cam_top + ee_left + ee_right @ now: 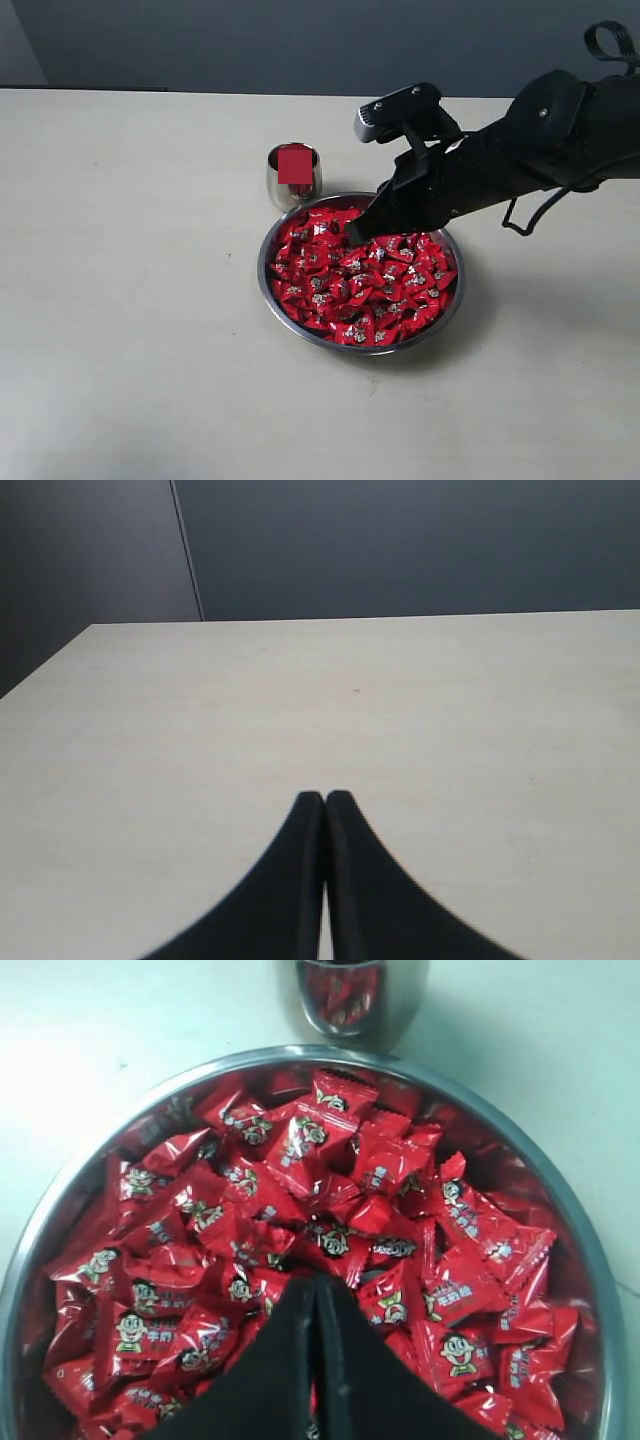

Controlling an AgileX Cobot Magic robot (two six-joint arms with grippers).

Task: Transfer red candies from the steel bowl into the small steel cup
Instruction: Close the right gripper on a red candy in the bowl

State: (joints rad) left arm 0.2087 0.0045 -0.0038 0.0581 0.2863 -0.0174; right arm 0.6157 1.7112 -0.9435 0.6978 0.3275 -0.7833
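Many red candies (360,280) fill the steel bowl (262,268) at the table's middle. The small steel cup (293,176) stands just behind the bowl's far-left rim, and red shows in its mouth. My right gripper (353,237) reaches in from the right, shut, its tips down at the pile's far side. In the right wrist view its fingers (316,1280) press together over the candies (300,1150) with nothing seen between them; the bowl's rim (262,1053) and the cup (360,995) lie beyond. My left gripper (325,796) is shut over bare table.
The pale table (130,300) stretches wide on every side of the bowl. A dark wall (250,40) runs behind its far edge. The right arm's black body and cables (560,130) hang over the table's right part.
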